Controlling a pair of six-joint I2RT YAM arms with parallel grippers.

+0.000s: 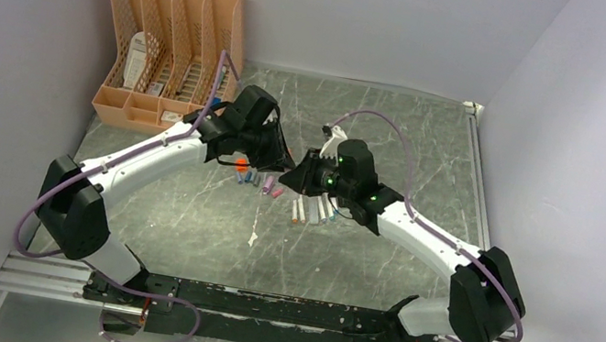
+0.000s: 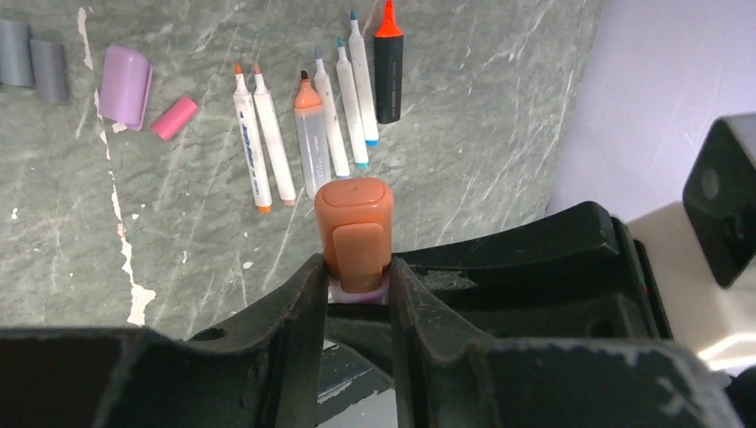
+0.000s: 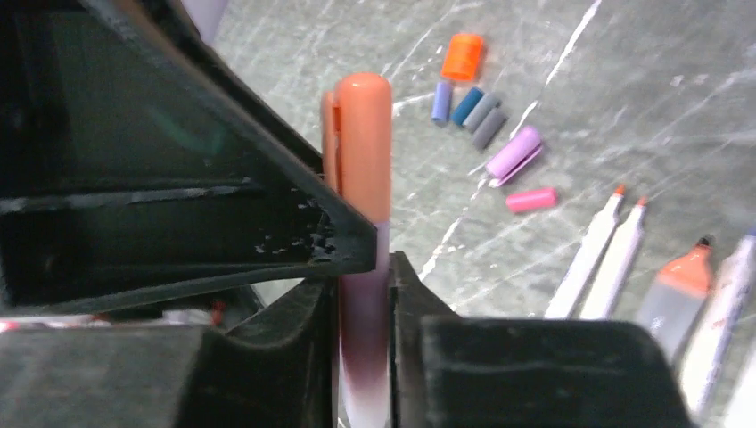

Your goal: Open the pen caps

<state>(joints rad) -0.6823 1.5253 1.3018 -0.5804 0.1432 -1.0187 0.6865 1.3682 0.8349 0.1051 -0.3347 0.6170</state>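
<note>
Opening around one orange cap [image 2: 354, 223], clamping one pen [image 3: 364, 348]; seven caps [image 3: 514, 153] loose

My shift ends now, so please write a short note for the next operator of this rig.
The left gripper is opening around the salmon cap.
The right gripper is shut on that pen's pale barrel.
Done: the other pens lie uncapped on the table, their loose caps in a group nearby.
Left: pull this cap off; it is still seated.
</note>
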